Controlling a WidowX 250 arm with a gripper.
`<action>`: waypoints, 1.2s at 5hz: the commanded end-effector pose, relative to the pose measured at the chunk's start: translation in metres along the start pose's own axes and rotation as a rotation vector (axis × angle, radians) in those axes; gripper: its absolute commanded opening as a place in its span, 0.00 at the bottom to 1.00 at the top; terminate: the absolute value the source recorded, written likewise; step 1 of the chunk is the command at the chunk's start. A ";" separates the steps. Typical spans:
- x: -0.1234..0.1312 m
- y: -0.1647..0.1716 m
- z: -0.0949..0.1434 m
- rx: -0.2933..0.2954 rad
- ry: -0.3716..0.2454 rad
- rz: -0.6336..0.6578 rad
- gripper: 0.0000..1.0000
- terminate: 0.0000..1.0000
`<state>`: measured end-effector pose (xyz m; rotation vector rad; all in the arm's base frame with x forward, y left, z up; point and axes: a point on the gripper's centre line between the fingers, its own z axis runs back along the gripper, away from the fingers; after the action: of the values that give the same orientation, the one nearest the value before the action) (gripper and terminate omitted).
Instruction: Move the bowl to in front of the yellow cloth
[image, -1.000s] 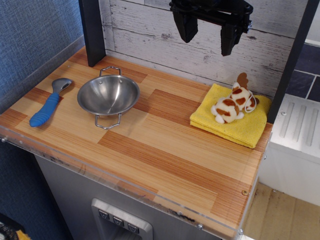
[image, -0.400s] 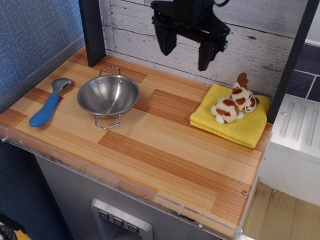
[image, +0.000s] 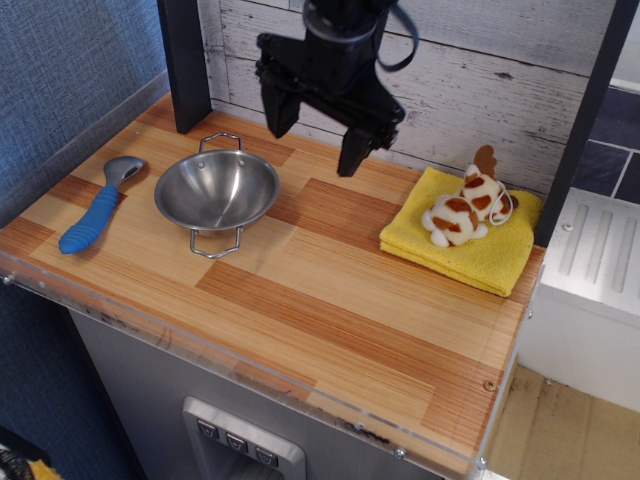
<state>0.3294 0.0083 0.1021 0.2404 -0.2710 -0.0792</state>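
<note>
The shiny steel bowl (image: 217, 192) with two wire loop handles sits upright on the left half of the wooden counter. The yellow cloth (image: 462, 245) lies folded at the back right, with a small white-and-brown stuffed toy (image: 465, 210) on top. My black gripper (image: 316, 140) hangs in the air above the back of the counter, just right of and behind the bowl. Its two fingers are spread wide apart and hold nothing.
A blue-handled metal spoon (image: 98, 207) lies left of the bowl. A dark post (image: 185, 62) stands at the back left and another post (image: 582, 120) at the right behind the cloth. The white plank wall (image: 480, 80) backs the counter (image: 330, 310).
My gripper has moved left and down, from above the back right of the counter towards the bowl. It stays open. The bowl, cloth, toy and spoon have not moved.
</note>
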 end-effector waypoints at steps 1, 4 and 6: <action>-0.007 0.018 -0.020 0.010 0.010 0.075 1.00 0.00; -0.012 0.022 -0.060 0.068 0.063 0.063 1.00 0.00; -0.017 0.027 -0.070 0.073 0.098 0.115 1.00 0.00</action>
<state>0.3286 0.0473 0.0243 0.2943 -0.1505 0.0467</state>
